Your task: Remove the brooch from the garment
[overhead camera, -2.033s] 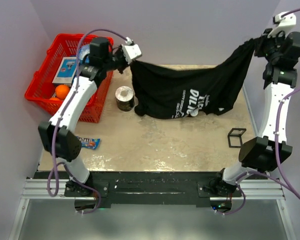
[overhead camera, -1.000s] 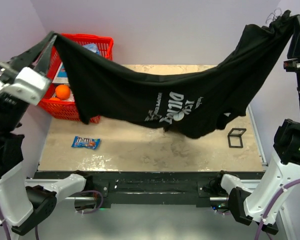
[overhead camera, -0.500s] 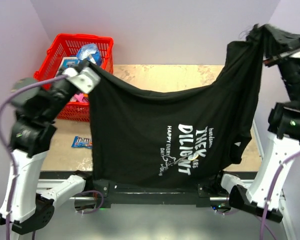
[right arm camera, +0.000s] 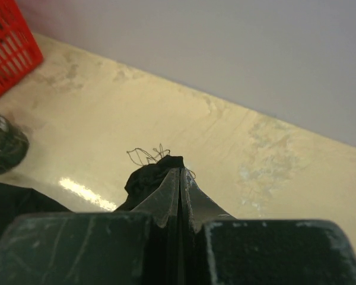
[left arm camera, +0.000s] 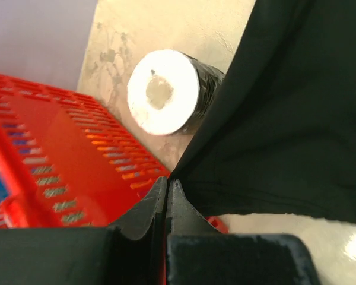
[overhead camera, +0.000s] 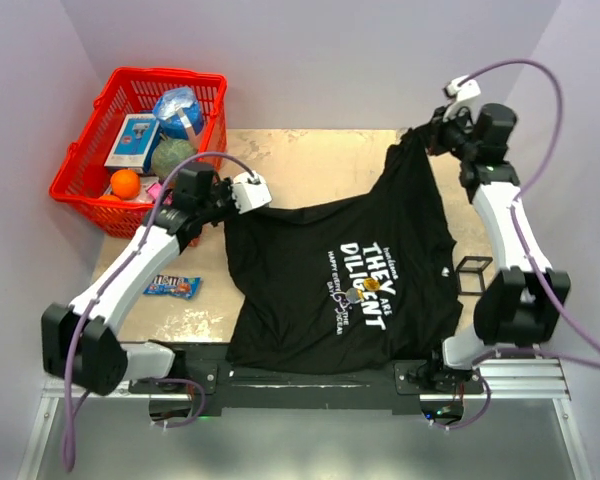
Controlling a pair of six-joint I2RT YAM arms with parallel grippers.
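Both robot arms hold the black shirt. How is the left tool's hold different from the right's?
The left tool pinches a smooth edge of the shirt; the right tool pinches a bunched corner with loose threads poking out. The left tool is beside the red basket and a roll; the right tool is near the back wall. Both are shut on the shirt.

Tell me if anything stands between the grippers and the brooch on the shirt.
Nothing visible covers the brooch, the small orange piece on the white lettering of the garment. But the left gripper and right gripper are each shut on a garment edge, so neither is free.
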